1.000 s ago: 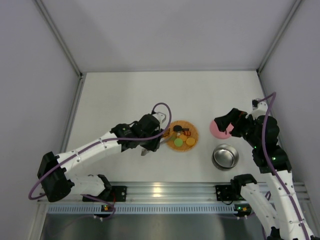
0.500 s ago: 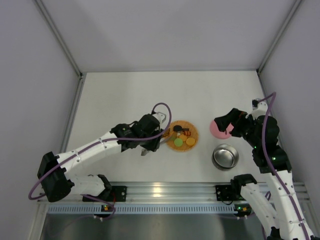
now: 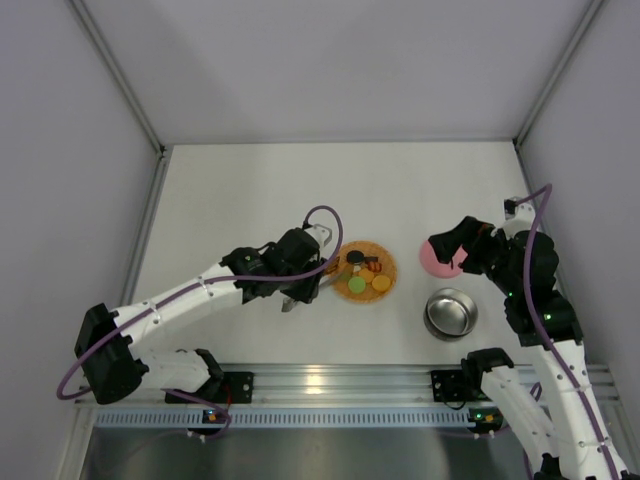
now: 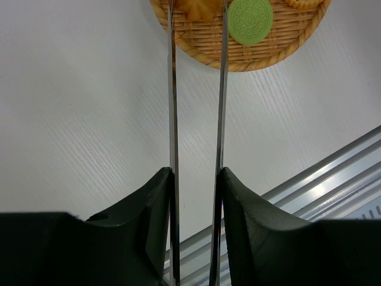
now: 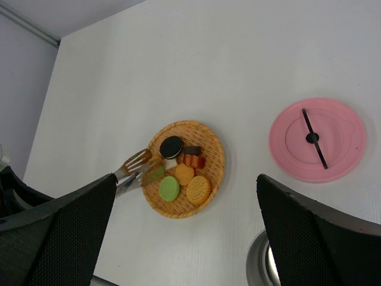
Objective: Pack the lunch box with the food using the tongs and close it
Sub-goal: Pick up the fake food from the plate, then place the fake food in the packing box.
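Observation:
My left gripper (image 3: 305, 287) (image 4: 196, 179) is shut on the tongs (image 4: 171, 107), pressing their two slim arms from outside. The fork-like tips of the tongs (image 5: 134, 167) reach over the left edge of the woven mat (image 3: 385, 285), and an orange piece (image 4: 199, 9) lies between the arms. The food (image 5: 184, 173) lies on the mat: green, orange, yellow, dark and reddish pieces. The lunch box (image 3: 451, 313) is a steel bowl standing uncovered right of the mat. Its pink lid (image 5: 316, 139) lies flat on the table. My right gripper (image 3: 448, 250) (image 5: 186, 182) hangs open above the lid, holding nothing.
A metal rail (image 3: 330, 380) runs along the near table edge with both arm bases bolted to it. White walls enclose the table on the left, back and right. The left arm's purple cable (image 3: 325, 215) loops above its wrist.

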